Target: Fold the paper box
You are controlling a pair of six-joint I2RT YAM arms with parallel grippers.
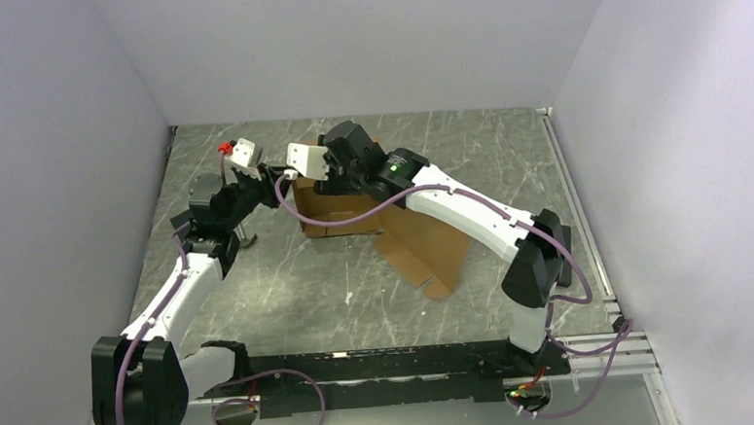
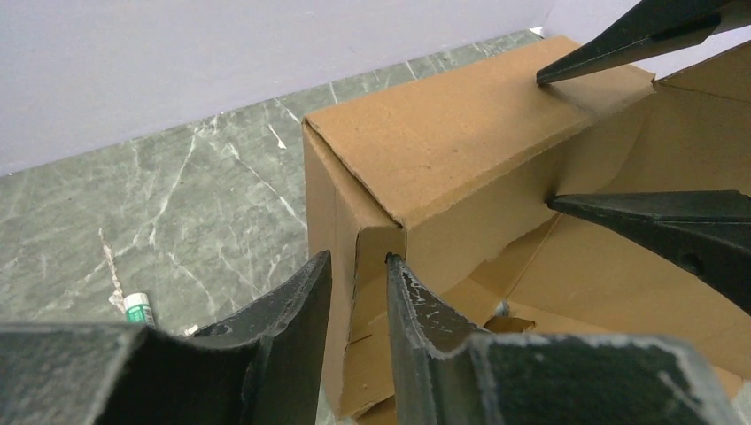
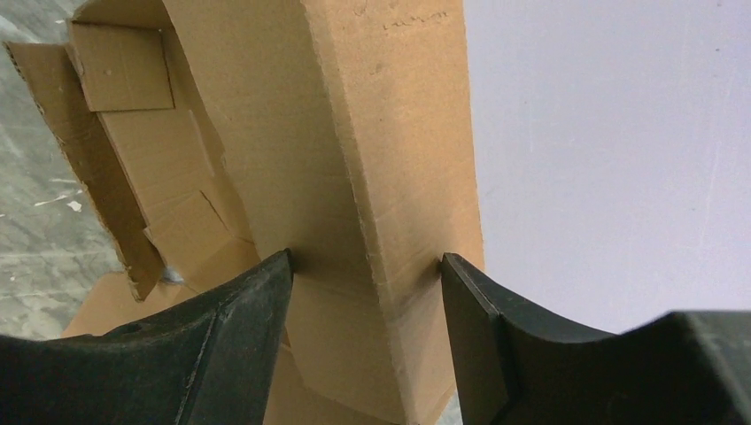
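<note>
- Top view: shows the paper box (image 1: 339, 213) close to the far edge of the surface (image 1: 290, 295), a little left of its middle. Partly raised into walls, with one long flap (image 1: 429, 249) lying flat and pointing toward the near right corner.
- Shows also the left arm (image 1: 192, 281) and the right arm (image 1: 461, 213) meeting over the box's left end, but hides the grip itself.
- Leaves wide bare room toward the near edge and the right edge, much less between the box and the far edge.
- Left wrist view: catches the left fingers (image 2: 292, 310) pinching the upright end wall at a box corner, one outside and one inside.
- Catches too the right fingers (image 2: 673, 221) spread wide, one on top of the rolled-over long wall and one against its inner face.
- Reveals a small white-and-green cylinder (image 2: 137, 308) on the surface outside that corner, apart from the box.
- Right wrist view: finds the right fingers straddling the doubled wall, both tips near the cardboard, but still open rather than clamping.
- Judging progress: roughly midway. Done: one long wall folded over, one end wall standing. Left, seemingly: seating that wall, raising the other sides, closing the flat flap.
- Suggests working toward the near edge, given the open room there.
</note>
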